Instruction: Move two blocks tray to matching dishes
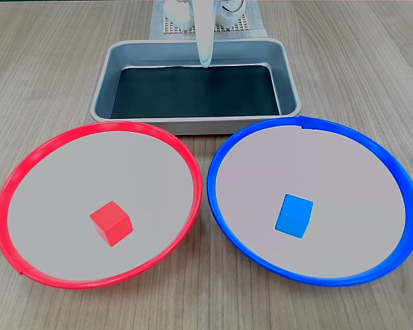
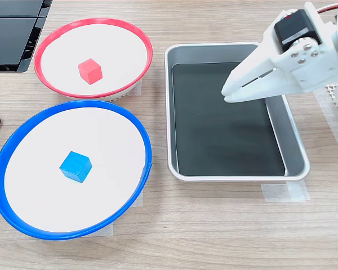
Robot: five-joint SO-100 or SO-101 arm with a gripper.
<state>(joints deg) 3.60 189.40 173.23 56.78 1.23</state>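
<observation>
- We see the white claw (image 2: 226,94) hanging over the tray (image 2: 292,147), fingers nearly together with only a thin slit between them, nothing held.
- In a fixed view the claw (image 1: 205,63) points down above the tray's far rim (image 1: 193,47).
- We see only the tray's dark flat bottom, no block in it.
- Red block (image 1: 111,222) sits near the middle of the red-rimmed dish (image 1: 14,175).
- Blue block (image 1: 294,215) sits in the blue-rimmed dish (image 1: 220,161), about central.
- Both dishes lie side by side on the wooden worktop (image 1: 48,75), just beside the tray, well apart from the claw.
- We note a dark device (image 2: 11,34) at one worktop corner.
</observation>
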